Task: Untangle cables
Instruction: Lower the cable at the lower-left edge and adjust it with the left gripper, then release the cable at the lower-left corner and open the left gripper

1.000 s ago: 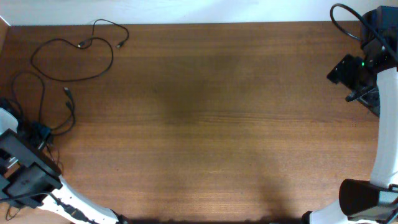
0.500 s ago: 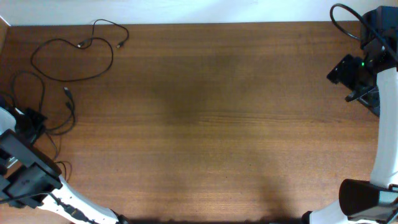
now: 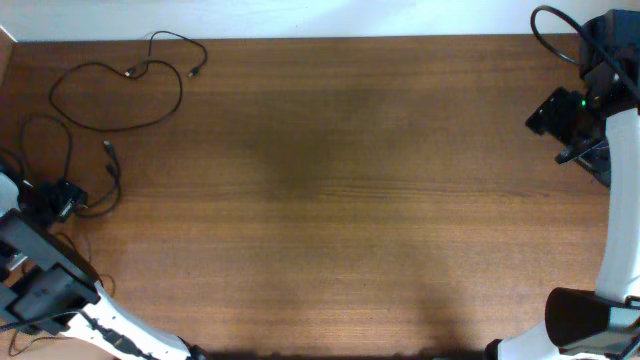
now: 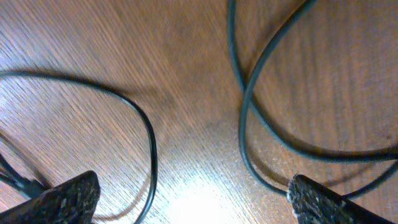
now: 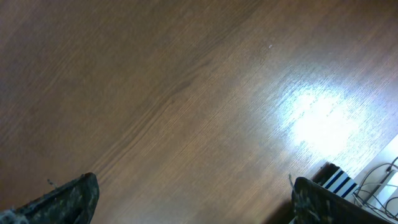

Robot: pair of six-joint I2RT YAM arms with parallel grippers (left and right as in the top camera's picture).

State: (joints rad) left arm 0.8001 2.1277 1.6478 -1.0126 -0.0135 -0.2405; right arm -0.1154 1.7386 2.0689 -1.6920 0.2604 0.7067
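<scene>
Lying loose on brown wood table — cables; left gripper, right gripper spread wide.

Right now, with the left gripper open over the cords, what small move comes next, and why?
Probably move the open left gripper away, leaving the cables on the table. Its jaws stand wide with nothing held, and two strands cross on the table just ahead of them, so it can move off without pulling them along.
</scene>
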